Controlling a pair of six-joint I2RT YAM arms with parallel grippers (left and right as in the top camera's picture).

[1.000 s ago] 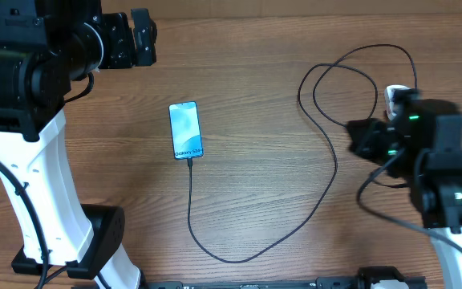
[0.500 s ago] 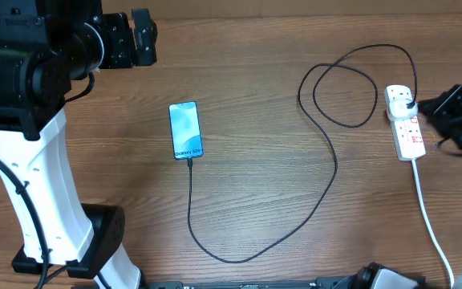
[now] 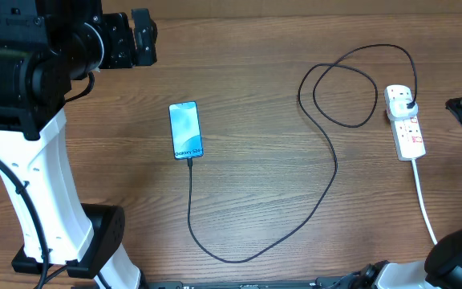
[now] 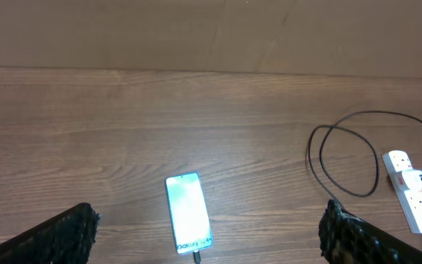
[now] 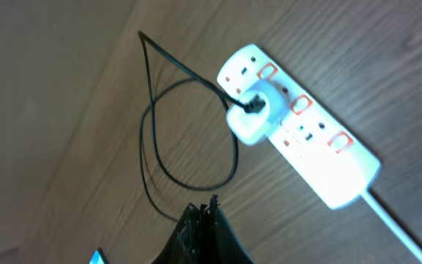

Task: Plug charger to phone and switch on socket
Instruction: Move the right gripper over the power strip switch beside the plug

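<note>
I see a matt wood-grain table [image 3: 255, 201], smooth white plastic on the socket [image 3: 406, 122], a glossy screen on the phone [image 3: 185, 130], and matt black sheathing on the charger [image 3: 336, 170].

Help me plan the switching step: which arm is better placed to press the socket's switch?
Right. The right arm's shut fingers sit beside the socket, which fills that wrist view. The left arm's open fingers are far off on the opposite side, beyond the phone.
</note>
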